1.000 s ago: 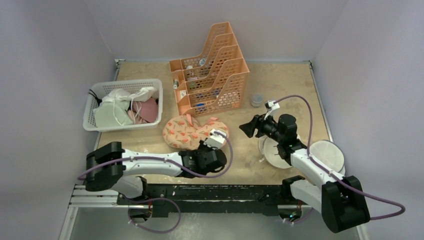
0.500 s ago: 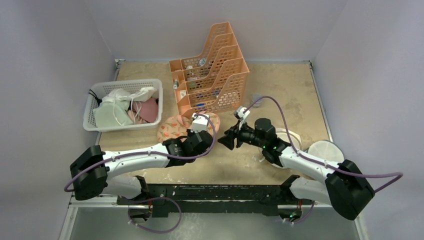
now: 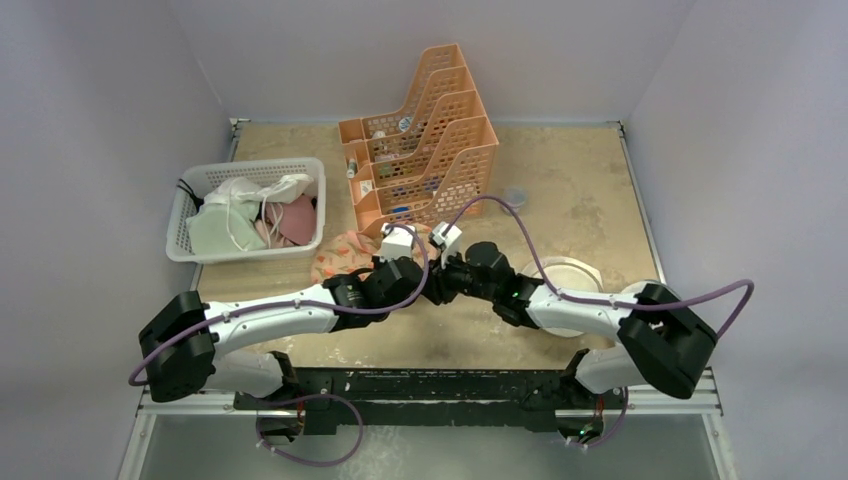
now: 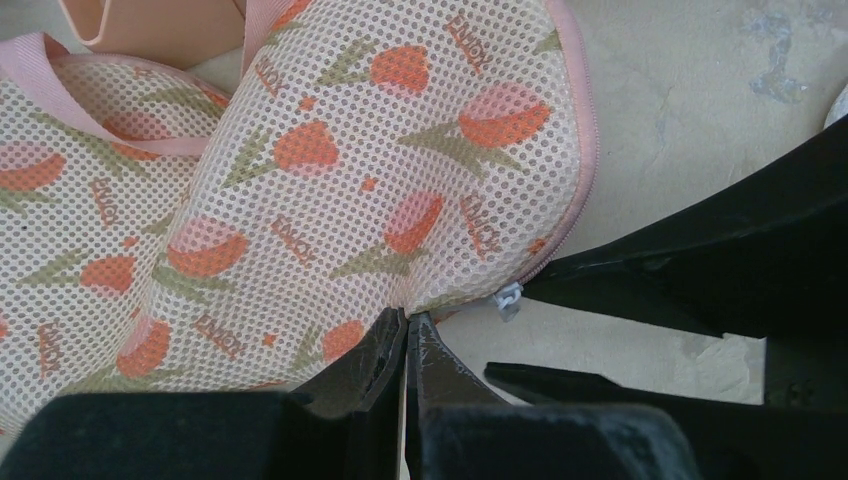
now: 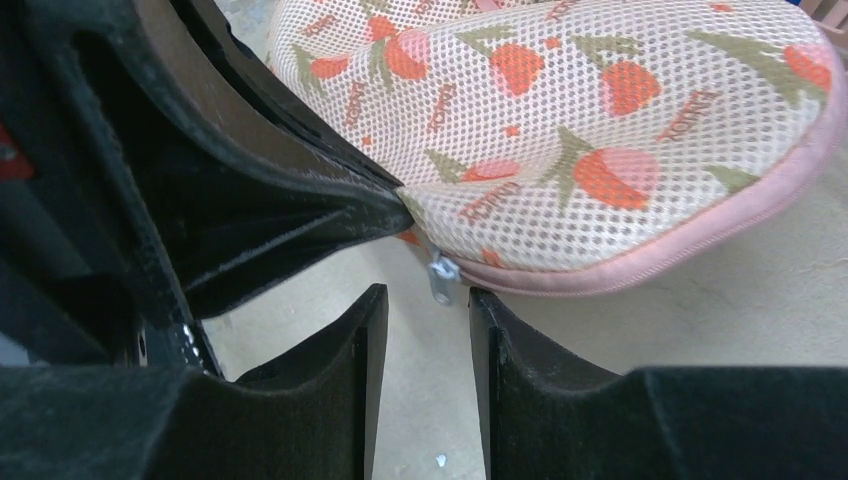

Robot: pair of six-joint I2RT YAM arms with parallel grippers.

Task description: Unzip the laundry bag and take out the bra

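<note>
Laundry bag (image 3: 345,255): laid on the worktop (image 3: 560,180) at the centre of the top view, just in front of the orange file rack (image 3: 420,150) and right of the white basket (image 3: 245,205).
Zip pull (image 5: 441,277): hung at the bag's pink-trimmed edge.
Left fingers (image 4: 370,360): pressed together, with the bag's edge pinched between the tips.
Right fingers (image 5: 355,350): parted by a narrow gap, just short of the pull, not touching it.

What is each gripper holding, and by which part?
The left gripper pinches the laundry bag by its edge beside the zipper pull; the right gripper holds nothing.
</note>
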